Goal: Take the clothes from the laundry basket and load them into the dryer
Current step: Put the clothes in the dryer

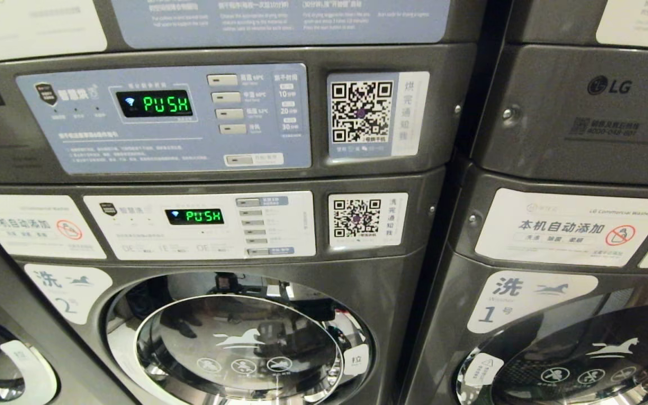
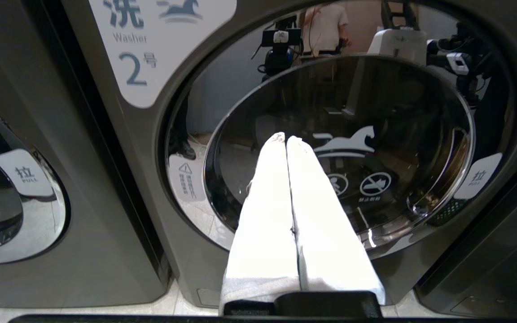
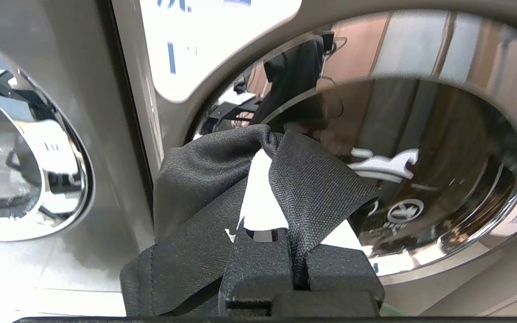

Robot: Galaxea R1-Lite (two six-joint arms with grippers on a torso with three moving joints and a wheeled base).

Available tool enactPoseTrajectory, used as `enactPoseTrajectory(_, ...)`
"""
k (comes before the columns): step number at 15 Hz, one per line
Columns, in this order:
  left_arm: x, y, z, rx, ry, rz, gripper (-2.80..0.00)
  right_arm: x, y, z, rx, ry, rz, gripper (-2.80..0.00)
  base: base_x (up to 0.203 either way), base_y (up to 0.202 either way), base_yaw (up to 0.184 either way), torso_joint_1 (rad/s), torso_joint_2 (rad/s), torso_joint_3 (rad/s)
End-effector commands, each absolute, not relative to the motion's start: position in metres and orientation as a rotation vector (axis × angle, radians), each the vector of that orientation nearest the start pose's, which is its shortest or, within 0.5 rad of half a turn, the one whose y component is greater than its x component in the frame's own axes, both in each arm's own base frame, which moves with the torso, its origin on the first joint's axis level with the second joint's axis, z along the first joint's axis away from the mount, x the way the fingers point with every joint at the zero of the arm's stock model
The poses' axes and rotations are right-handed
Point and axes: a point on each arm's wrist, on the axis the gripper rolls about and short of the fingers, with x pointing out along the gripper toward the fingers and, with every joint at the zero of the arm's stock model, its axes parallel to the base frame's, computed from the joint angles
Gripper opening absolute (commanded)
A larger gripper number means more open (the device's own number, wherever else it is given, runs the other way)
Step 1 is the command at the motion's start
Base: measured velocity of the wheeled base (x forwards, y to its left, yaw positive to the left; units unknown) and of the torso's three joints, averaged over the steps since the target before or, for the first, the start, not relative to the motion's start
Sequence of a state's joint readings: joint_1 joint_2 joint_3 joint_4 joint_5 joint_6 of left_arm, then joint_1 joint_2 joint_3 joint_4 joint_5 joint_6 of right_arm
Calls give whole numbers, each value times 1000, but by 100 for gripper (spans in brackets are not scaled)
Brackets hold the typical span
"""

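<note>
My right gripper (image 3: 278, 142) is shut on a dark grey garment (image 3: 319, 184). The cloth drapes over both white fingers (image 3: 262, 197) and hangs down beside them, in front of the closed round door of washer 1 (image 3: 420, 170). My left gripper (image 2: 286, 138) is shut with nothing in it, its white fingers pressed together and pointing at the closed glass door of washer 2 (image 2: 375, 134). The dryer's blue control panel (image 1: 163, 115), with "PUSH" lit on it, sits above the washers in the head view; its door is out of view. The laundry basket is out of view. Neither arm shows in the head view.
Grey stacked machines fill the head view, with washer 2 (image 1: 239, 343) at the centre and washer 1 (image 1: 577, 360) on the right. A third door (image 2: 11, 202) sits further left. Pale floor tiles (image 2: 106, 309) run along the foot of the machines. A person is reflected in the door glass.
</note>
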State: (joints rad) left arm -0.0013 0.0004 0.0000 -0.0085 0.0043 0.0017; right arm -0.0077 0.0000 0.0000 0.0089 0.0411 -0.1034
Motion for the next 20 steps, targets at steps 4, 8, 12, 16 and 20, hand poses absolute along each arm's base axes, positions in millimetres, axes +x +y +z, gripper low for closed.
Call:
enactPoseTrajectory(4, -23, 0, 76, 2, -11, 3, -280, -23, 1, 75, -104, 9, 34, -280, 0, 0, 0, 238, -505, -277)
enactPoseTrajectory(8, -23, 0, 76, 2, -11, 3, -280, -23, 1, 75, -98, 9, 31, -280, 0, 0, 0, 248, -528, -276)
enactPoseTrajectory(12, -23, 0, 76, 2, -11, 3, -280, -23, 1, 75, -101, 9, 34, -280, 0, 0, 0, 265, -560, -292)
enactPoseTrajectory(16, -23, 0, 76, 2, -10, 3, -280, -23, 1, 75, -104, 9, 34, -280, 0, 0, 0, 290, -598, -314)
enactPoseTrajectory(20, -23, 0, 76, 2, -10, 3, -280, -23, 1, 75, -129, 8, 37, -280, 0, 0, 0, 216, -436, -228)
